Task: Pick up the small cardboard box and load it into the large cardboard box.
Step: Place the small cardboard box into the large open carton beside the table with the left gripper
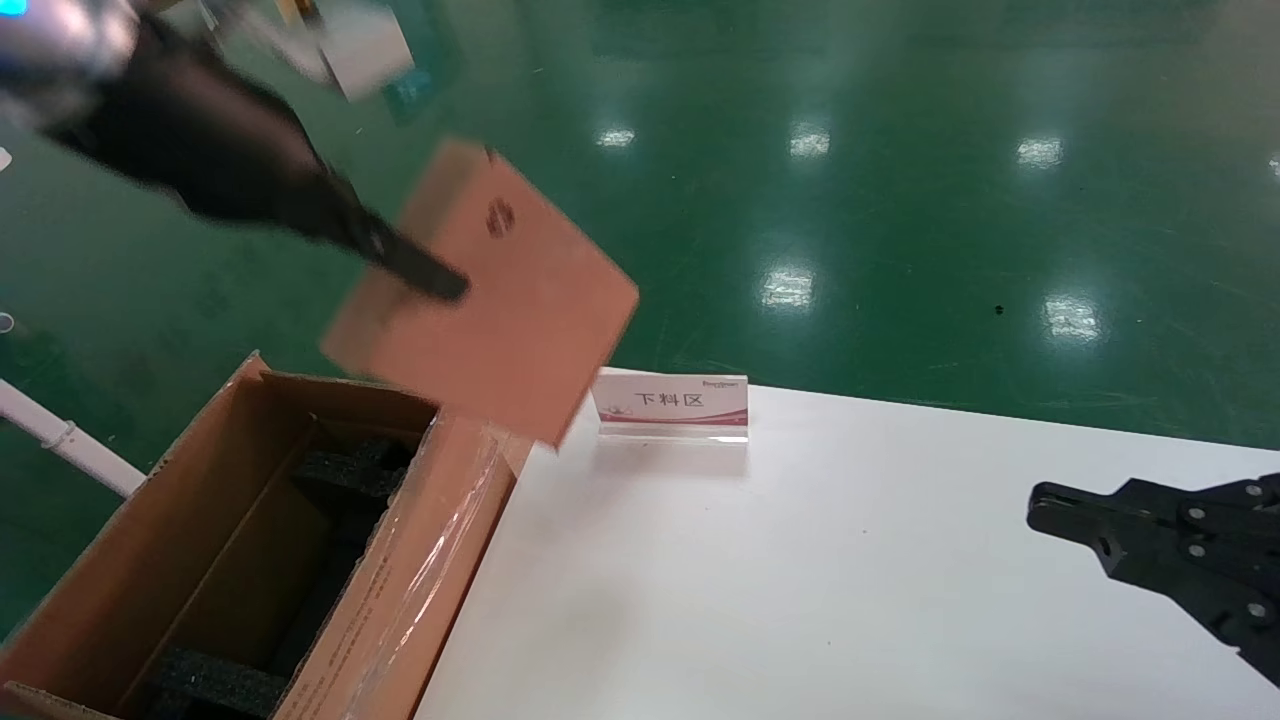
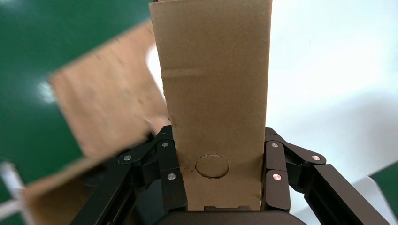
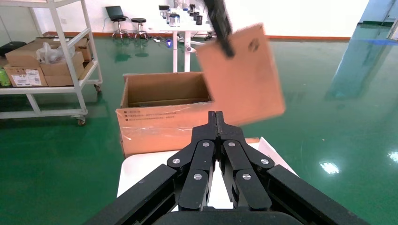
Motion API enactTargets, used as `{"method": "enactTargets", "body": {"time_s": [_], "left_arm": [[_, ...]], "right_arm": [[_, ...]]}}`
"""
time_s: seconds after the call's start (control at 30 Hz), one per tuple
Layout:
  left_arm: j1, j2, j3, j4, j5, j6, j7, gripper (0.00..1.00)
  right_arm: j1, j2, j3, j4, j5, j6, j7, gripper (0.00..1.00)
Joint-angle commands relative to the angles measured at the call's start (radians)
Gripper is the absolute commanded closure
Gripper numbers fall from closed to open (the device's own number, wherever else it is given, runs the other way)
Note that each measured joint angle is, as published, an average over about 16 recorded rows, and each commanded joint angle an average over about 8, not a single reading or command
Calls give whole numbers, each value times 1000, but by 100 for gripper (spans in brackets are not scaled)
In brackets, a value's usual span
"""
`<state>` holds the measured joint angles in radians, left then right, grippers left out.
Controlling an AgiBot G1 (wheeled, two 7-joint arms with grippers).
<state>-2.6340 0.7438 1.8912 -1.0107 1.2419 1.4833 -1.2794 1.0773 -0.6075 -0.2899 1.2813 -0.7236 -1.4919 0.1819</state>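
My left gripper [image 1: 440, 285] is shut on the small cardboard box [image 1: 500, 300] and holds it tilted in the air, above the far end of the large cardboard box [image 1: 420, 560]. In the left wrist view the small box [image 2: 216, 93] stands between the fingers [image 2: 171, 173], its round punched mark showing. The large box stands open at the table's left edge, with black foam blocks [image 1: 220, 680] inside and clear tape on its rim. The right wrist view shows the small box [image 3: 241, 75] and the large box [image 3: 159, 117]. My right gripper [image 1: 1040, 505] is shut and empty over the table's right side.
A white table [image 1: 800, 580] carries a small sign card [image 1: 672, 405] near its far edge. Green floor lies beyond. A white pipe [image 1: 60, 440] runs left of the large box. A shelf cart [image 3: 51, 61] with cartons stands far off.
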Motion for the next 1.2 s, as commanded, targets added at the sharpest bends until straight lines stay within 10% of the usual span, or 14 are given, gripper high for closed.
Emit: {"method": "enactTargets", "body": {"time_s": [0.03, 0.6, 0.87, 1.2], "left_arm": [[-45, 22, -18, 67, 11, 37, 60, 100], [-220, 58, 315, 265, 64, 118, 273, 100], [-225, 27, 574, 191, -38, 120, 218, 100], [-201, 35, 784, 203, -181, 82, 177, 100]], "right_arm": [[0, 0, 0, 0, 0, 0, 0, 100], [0, 0, -1, 0, 1, 0, -1, 100], [0, 1, -2, 0, 1, 1, -1, 3], [1, 1, -2, 0, 2, 1, -1, 0]]}}
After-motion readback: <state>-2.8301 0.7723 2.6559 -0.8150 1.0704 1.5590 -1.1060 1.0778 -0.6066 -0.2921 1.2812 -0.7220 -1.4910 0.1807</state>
